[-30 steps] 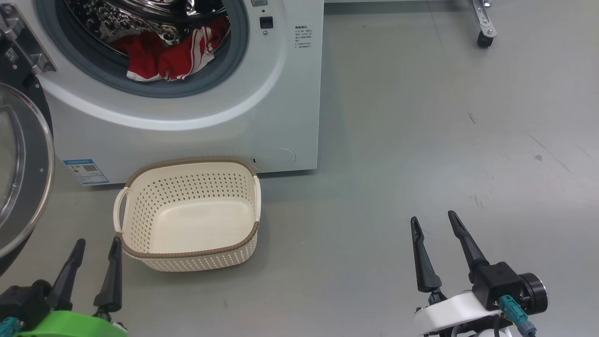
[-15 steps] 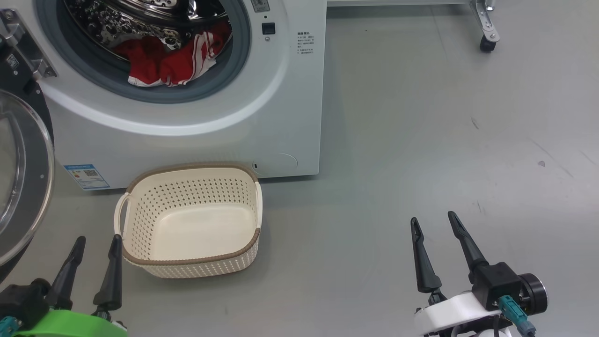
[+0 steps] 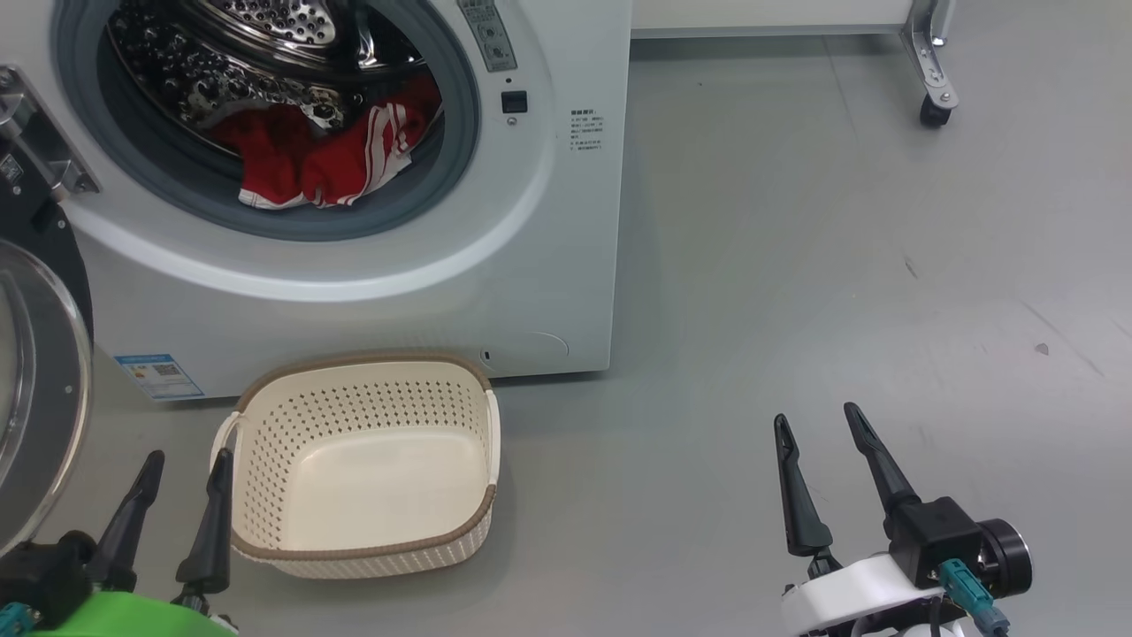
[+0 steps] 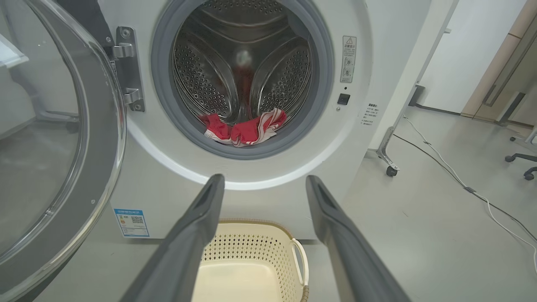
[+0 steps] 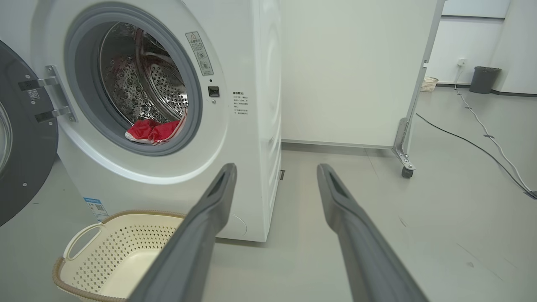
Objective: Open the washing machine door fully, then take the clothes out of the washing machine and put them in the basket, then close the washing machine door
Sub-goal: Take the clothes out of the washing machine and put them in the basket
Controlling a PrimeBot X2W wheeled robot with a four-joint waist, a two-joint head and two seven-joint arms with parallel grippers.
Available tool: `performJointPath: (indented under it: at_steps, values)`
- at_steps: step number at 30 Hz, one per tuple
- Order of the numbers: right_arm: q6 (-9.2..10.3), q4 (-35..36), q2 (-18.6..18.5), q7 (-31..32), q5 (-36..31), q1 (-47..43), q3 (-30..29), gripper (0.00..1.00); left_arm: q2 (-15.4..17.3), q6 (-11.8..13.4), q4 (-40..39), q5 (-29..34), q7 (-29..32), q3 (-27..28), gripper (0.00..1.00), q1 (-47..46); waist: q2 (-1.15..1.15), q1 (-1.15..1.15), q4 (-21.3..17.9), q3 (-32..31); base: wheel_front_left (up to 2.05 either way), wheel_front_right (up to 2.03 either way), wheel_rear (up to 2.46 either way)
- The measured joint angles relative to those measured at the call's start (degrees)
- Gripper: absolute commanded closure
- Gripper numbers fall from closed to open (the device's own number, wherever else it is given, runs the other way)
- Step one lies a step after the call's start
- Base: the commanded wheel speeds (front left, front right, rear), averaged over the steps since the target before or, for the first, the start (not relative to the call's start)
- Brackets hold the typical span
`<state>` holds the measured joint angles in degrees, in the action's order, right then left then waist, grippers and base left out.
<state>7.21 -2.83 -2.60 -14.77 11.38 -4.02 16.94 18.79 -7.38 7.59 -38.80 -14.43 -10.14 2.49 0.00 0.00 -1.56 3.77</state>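
Observation:
The white washing machine (image 3: 548, 265) stands with its door (image 3: 40, 398) swung wide to the left, glass bowl facing out. The red clothes (image 3: 332, 159) with white stripes lie at the front lip of the steel drum; they show too in the left wrist view (image 4: 245, 130) and right wrist view (image 5: 153, 131). The cream basket (image 3: 371, 548) sits hollow on the floor before the machine. My left gripper (image 3: 186, 464) is open, low at the basket's left handle. Far right over bare floor my right gripper (image 3: 818, 425) is open and holds nothing.
A wheeled white panel's caster (image 3: 930, 111) stands on the grey floor at the back right. Cables (image 5: 482, 138) trail across the floor further right. A dark bin (image 5: 482, 79) stands by the far wall. Wide grey floor lies right of the machine.
The whole head view has shifted: machine and basket sit lower in the picture, so I have rolled nearer to the machine. Both grippers keep their places and stay open.

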Motion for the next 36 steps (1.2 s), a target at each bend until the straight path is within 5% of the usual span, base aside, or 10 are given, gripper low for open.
performJointPath:
  at_steps: [36]
  values:
    - [0.0,0.02,0.0,0.0,0.11,0.01,0.05,0.0,-0.16,0.0,-0.01,4.36,-0.01,1.04,0.0,0.03,0.0,0.0,0.12,0.5,0.77,-0.77,0.0]
